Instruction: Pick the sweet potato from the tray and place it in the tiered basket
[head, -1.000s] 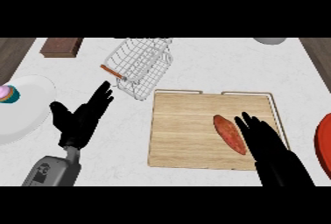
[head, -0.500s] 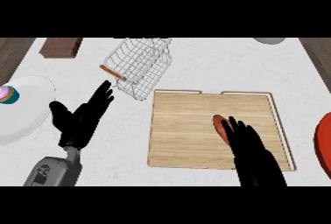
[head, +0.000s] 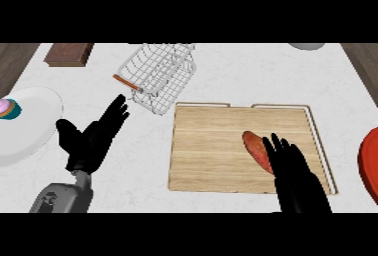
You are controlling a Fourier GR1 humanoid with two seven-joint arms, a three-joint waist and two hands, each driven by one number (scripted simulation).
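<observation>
Wooden tray (head: 214,150) with sweet potato (head: 255,147) beneath right hand's (head: 295,172) straight, spread fingers

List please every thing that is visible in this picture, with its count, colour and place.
tray: 1, light wood, on the counter right of centre
sweet potato: 1, orange-red, on the tray, partly under the right robot hand
tiered basket: 1, white wire with an orange handle, tilted, just beyond the tray's far left corner
plate: 1, white, left edge of the counter
small item on the plate: 1, pink, teal and orange, at the left edge; what it is I cannot tell
brown block: 1, far left corner
grey round object: 1, far edge, cut off
red object: 1, right edge, cut off
left robot hand: 1, black, open, fingers up, left of the tray
right robot hand: 1, black, fingers straight, over the sweet potato
</observation>
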